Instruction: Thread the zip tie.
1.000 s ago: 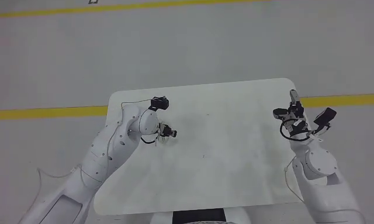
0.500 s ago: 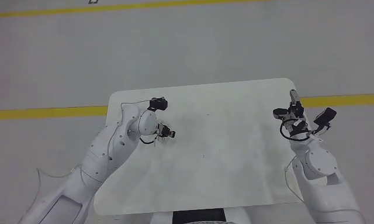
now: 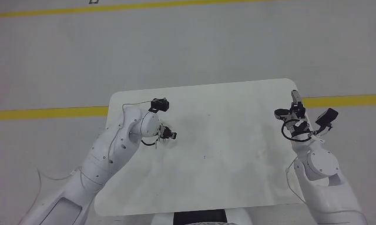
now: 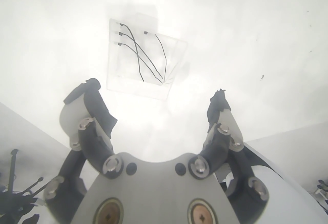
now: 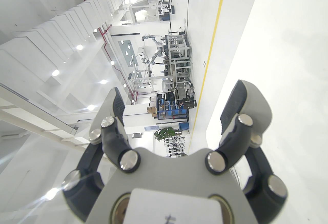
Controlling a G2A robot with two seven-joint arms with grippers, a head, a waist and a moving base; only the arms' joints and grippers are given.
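**Matt counter, clear plastic, brushed metal**

The counter (image 3: pixel 235 166) is smooth, matt white, with faint grey smudges. On it lies a clear, glossy plastic tray (image 4: pixel 175 55) holding thin, dark zip ties (image 4: pixel 164 54) that look like plastic. The left gripper (image 4: pixel 153 93) has a brushed metal palm plate, shiny screw heads and black links. Its fingers (image 4: pixel 93 104) are wrapped at the tips in crumpled matt black tape. The right gripper (image 5: pixel 178 89) is pale satin metal lined with ribbed black, rubber-like pads. The floor (image 3: pixel 176 49) looks smooth and pale grey.
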